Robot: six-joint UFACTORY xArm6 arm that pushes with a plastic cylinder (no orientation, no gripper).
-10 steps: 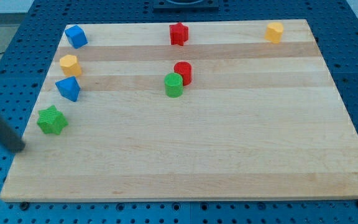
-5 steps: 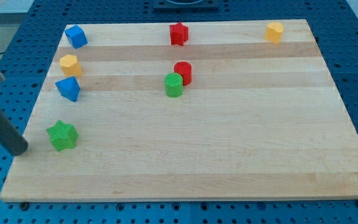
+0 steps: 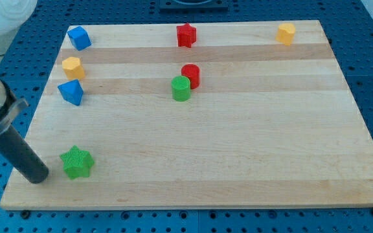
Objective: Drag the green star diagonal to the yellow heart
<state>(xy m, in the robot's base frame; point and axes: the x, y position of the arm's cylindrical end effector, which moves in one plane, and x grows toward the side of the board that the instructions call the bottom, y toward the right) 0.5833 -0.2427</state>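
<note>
The green star (image 3: 77,162) lies near the board's lower left corner. My tip (image 3: 39,178) rests on the board just to the star's left, a small gap away. The rod rises from there toward the view's upper left. A yellow hexagonal block (image 3: 72,66) sits near the left edge, well above the star. Another yellow block (image 3: 286,33) sits at the top right corner.
A blue cube (image 3: 79,37) sits at the top left and a blue triangular block (image 3: 71,92) below the left yellow block. A red star (image 3: 186,34) is at top centre. A red cylinder (image 3: 190,75) touches a green cylinder (image 3: 180,88) mid-board. The wooden board's left edge (image 3: 24,149) is beside my tip.
The green star has slid down and to the right along the board's left side. My tip has followed it down and right, staying on its left.
</note>
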